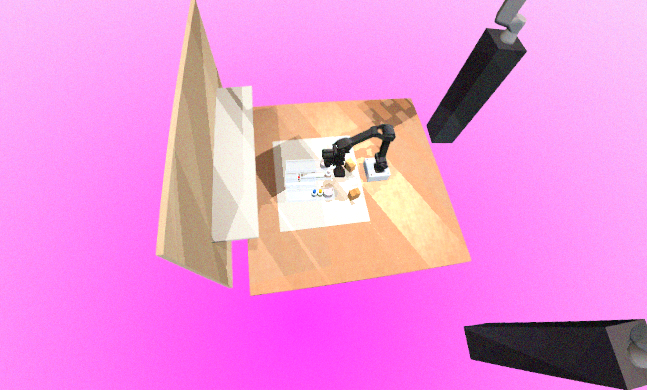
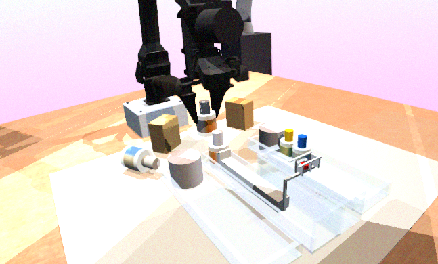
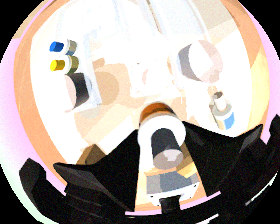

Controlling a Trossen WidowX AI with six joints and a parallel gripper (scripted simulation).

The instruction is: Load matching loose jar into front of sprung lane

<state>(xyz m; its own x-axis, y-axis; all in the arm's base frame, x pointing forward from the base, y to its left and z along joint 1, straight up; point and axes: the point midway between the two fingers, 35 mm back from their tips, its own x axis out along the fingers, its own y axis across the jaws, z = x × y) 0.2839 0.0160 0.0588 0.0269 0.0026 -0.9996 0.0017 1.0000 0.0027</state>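
My gripper is shut on a jar with an orange band, white shoulder and dark grey cap. The jar is upright, on the robot's side of the sprung lane's front end; whether its base is off the mat I cannot tell. The sprung lane has clear walls. In its front end stands a jar with an orange band and pale cap, against the grey pusher plate. In the wrist view that jar is washed out. The low front stop is hard to make out.
A blue-labelled jar lies on its side. Grey cylinders stand either side of the lane. Brown blocks stand near the held jar. A yellow-capped jar and blue-capped jar stand in another lane.
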